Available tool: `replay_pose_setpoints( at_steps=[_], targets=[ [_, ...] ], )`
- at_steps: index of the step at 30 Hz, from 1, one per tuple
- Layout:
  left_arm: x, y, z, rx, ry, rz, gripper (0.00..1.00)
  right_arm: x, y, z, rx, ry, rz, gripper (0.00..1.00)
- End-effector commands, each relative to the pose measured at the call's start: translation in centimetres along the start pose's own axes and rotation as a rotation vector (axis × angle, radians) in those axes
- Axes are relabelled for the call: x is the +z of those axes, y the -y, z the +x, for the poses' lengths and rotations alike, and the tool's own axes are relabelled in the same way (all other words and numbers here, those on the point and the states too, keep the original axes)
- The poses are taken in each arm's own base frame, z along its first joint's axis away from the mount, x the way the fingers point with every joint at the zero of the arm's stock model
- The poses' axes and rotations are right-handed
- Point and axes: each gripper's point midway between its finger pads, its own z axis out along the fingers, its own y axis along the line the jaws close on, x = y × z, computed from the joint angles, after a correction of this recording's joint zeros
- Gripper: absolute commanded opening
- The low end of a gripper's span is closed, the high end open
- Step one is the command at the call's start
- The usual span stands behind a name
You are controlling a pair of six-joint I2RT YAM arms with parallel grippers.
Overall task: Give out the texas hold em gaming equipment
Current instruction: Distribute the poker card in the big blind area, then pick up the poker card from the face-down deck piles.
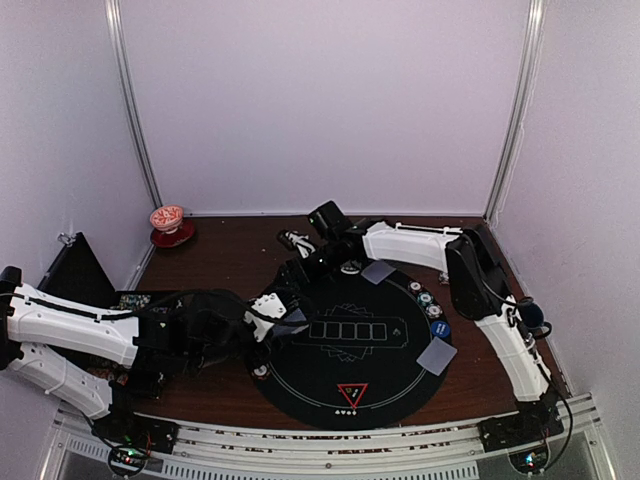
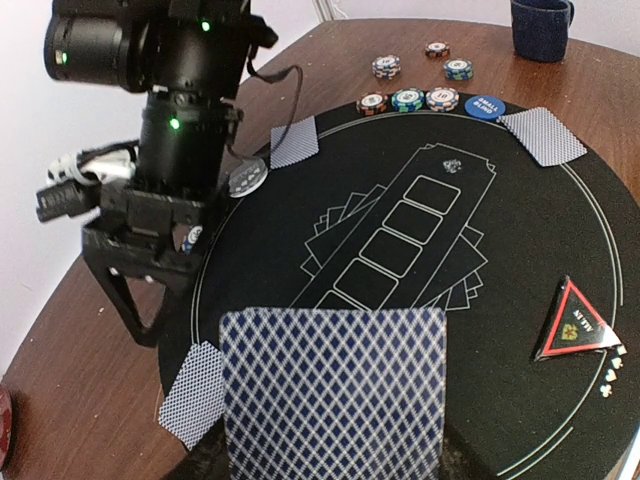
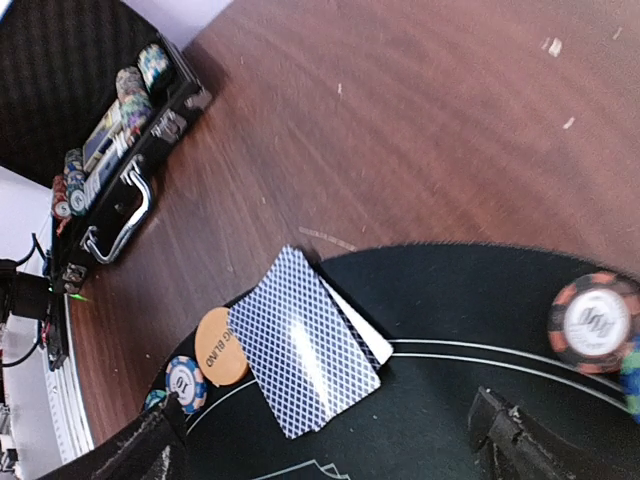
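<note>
- The left hand (image 1: 272, 322) is pressed together on a grey-blue-backed playing card (image 2: 335, 390), held flat ahead of it over the round black felt mat (image 2: 520, 400).
- The right hand (image 3: 330, 430) is spread, with an overlapped pair of patterned cards (image 3: 305, 345) just ahead, beside an orange round button (image 3: 220, 347).
- I'd lift that hand straight up so its fingers don't nudge the pair.

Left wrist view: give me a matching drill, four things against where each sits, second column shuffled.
Things:
1. red triangle
2. blue button
3. mug
4. big card

Places:
A. off the mat, on the table, top right
B. nearest the camera, bottom of view
C. on the mat, right side near the rim
D. far mat edge, right of three chips in a row

Pairs: 1-C, 2-D, 3-A, 4-B
</note>
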Motion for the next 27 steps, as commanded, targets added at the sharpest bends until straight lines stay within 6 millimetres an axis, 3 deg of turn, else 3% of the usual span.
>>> replay_pose_setpoints(
  at_steps=[1,8,15,20,27],
  targets=[
    [-0.1,-0.3,-1.5,-0.023,0.054,-0.011,0.52,-6.1,-1.8,-4.3,-0.091,0.103,0.037,1.0],
    [-0.2,-0.3,-1.5,-0.023,0.057,-0.006,0.52,-12.3,-1.8,-3.7,-0.192,0.128,0.192,1.0],
    [-0.1,-0.3,-1.5,-0.024,0.053,-0.01,0.52,-15.9,-4.9,0.4,-0.213,0.069,0.116,1.0],
    [-0.1,-0.4,-1.5,-0.025,0.054,-0.015,0.52,-16.2,-7.5,3.7,-0.236,0.04,-0.039,1.0],
    [0.1,-0.3,-1.4,-0.021,0.05,-0.012,0.52,-15.5,-11.3,4.7,-0.286,0.049,-0.213,0.98]
  ],
)
